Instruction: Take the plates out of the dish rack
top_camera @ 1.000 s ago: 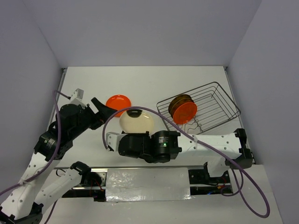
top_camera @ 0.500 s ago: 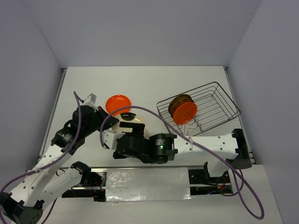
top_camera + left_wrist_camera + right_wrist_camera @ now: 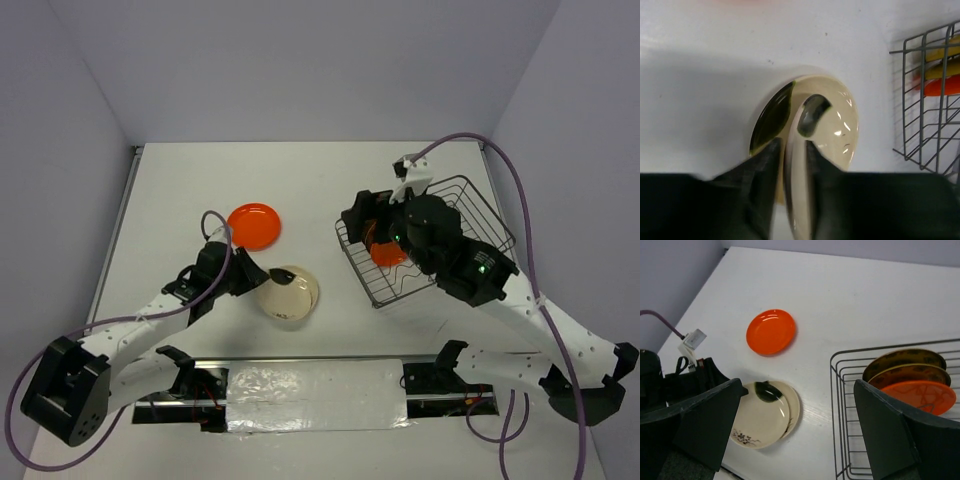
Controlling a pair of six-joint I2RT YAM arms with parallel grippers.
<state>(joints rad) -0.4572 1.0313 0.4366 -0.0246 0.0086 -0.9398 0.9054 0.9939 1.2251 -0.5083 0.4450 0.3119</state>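
- L gripper [image 3: 792, 146]: fingers pinched on the rim of the cream plate [image 3: 292, 297], one on each side; plate edge runs up btwn them.
- Cream plate: dark patch near its top and a small floral mark. It's held tilted over another cream plate, left of the dish rack [image 3: 460, 225] and well apart from it, nearer the arm bases.
- R wrist view shows a 2nd cream rim just behind that plate. It's another plate.
- R gripper [image 3: 797, 387]: claw spread wide, nothing in it. It hangs over the rack's left end.
- Plain orange plate [image 3: 253, 225]: flat on the table, left of the rack, farther from it than the cream one, untouched.
- In the rack's left part, 3 plates stand on edge, packed close: two dark brown plates w/ yellow [image 3: 904, 360] behind, an orange patterned plate [image 3: 920, 395] in front.
- Rest of the rack: bare wire.
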